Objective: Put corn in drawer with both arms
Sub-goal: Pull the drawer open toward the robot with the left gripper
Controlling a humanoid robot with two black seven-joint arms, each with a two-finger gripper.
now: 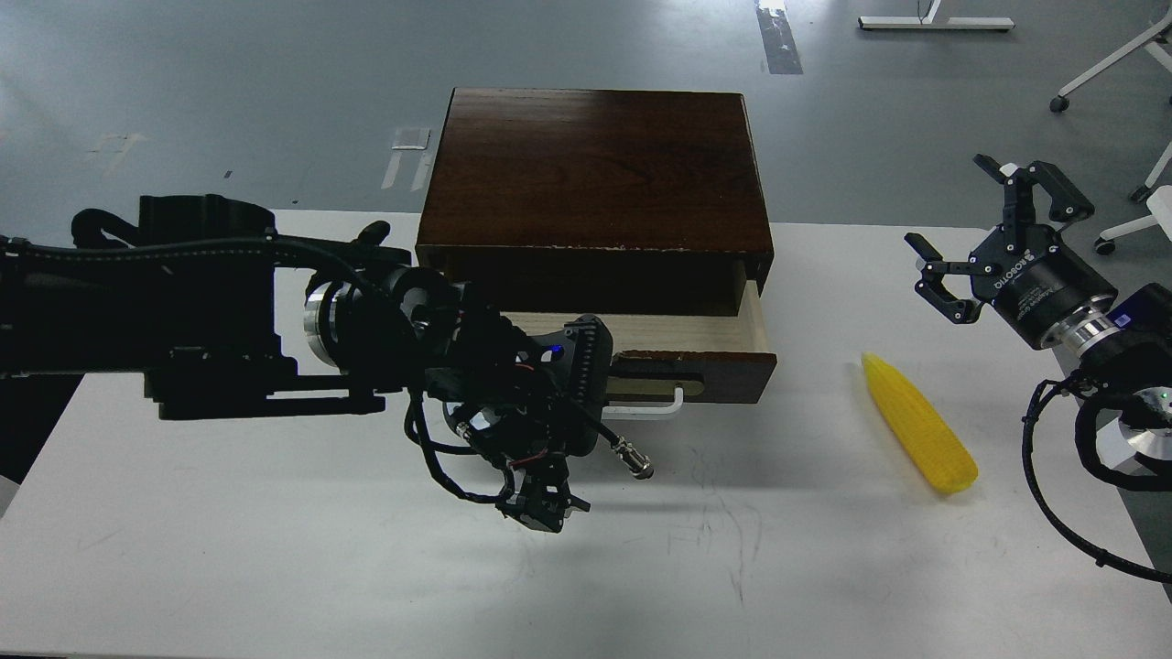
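Drawer (641, 331) partly open. Corn (918, 424) right of drawer, untouched. Right hand (984, 233) spread wide, empty; left hand (549, 499) state unclear. Risk: tapered cob rolling, slipping from pinch.

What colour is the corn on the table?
Bright yellow, with bumpy rows. The corn shows best in the head view.

Colour-wise it's pretty simple here. The corn (918, 424) at right is bright yellow with bumpy kernel rows. The box (593, 169) up top centre is dark reddish-brown wood with visible grain. The drawer (691, 352) has a pale wood lining, a dark brown front, a brass-coloured plate and a white handle (652, 409). The table (275, 549) is plain white with faint scuffs, and the floor (229, 82) is grey. Both arms are black with silver rings; the right gripper (993, 233) has white ROBOTIQ lettering.
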